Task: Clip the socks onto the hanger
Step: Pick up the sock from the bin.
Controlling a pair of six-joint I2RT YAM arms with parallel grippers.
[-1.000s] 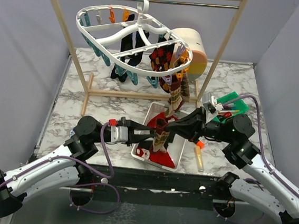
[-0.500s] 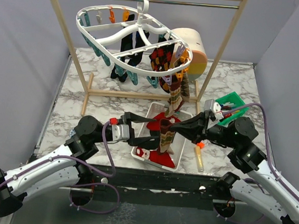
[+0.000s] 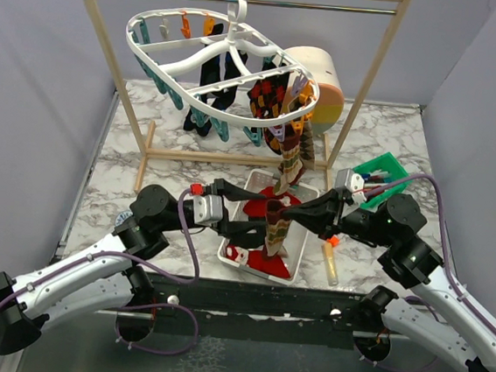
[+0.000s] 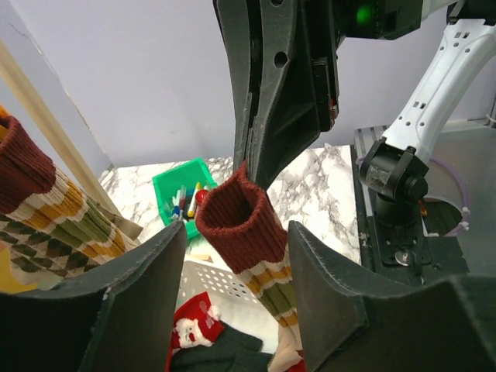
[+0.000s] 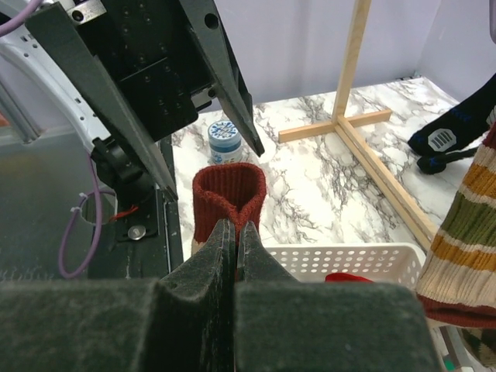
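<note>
A striped sock with a dark red cuff hangs upright over the white basket. My right gripper is shut on the near edge of that cuff. My left gripper is open, one finger on each side of the sock, not touching it. The white oval hanger hangs from the wooden rack's rod. It holds black socks, an argyle sock and a striped sock. Red and black socks lie in the basket.
The wooden rack stands across the back. A cream cylinder lies behind it. A green bin of markers sits at the right, and a loose marker lies beside the basket. The arms nearly meet over the basket.
The right gripper has barely moved and still holds the sock by its cuff. The left gripper's jaws have opened wider around the sock and its arm has shifted slightly forward.
</note>
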